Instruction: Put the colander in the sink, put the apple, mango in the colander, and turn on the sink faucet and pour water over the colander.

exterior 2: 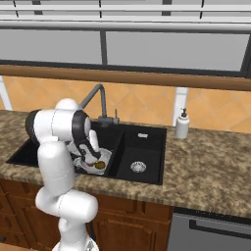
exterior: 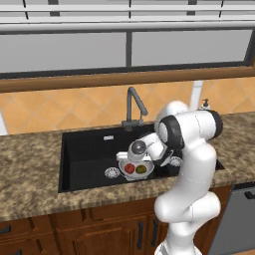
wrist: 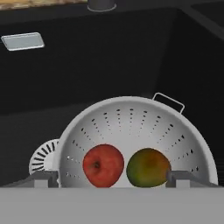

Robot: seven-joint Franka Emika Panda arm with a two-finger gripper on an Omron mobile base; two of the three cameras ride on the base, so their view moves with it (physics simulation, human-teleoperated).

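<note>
The black double-basin sink point(exterior: 79, 149) is set into the speckled stone worktop point(exterior: 30, 169), its large basin on the left and the smaller one on the right. In the large basin, toward its near right, sits the colander point(wrist: 131, 127), just beside the round silver drain point(wrist: 41, 155) on its left. It reads as thin perforated metal: stiff, light, probably slick once wet, and best taken by the rim or by the small wire handle point(wrist: 168, 101) on its far right edge.

The sink faucet point(exterior: 133, 107) rises from the far edge of the sink, a thin stiff stem with a down-angled spout; its control should need only a light push (I cannot make out the lever clearly). No stream of water shows yet, so by my reading the faucet is the step left.

Inside the colander lie both fruits, side by side and just about touching: the apple point(wrist: 103, 165) on the left, red, firm and smooth, and the mango point(wrist: 148, 167) on the right, yellow-green, a little softer and liable to roll.

The tool point(wrist: 113, 178) hovers directly above the colander with its jaws spread wide, one tip outside each fruit, gripping nothing.
</note>
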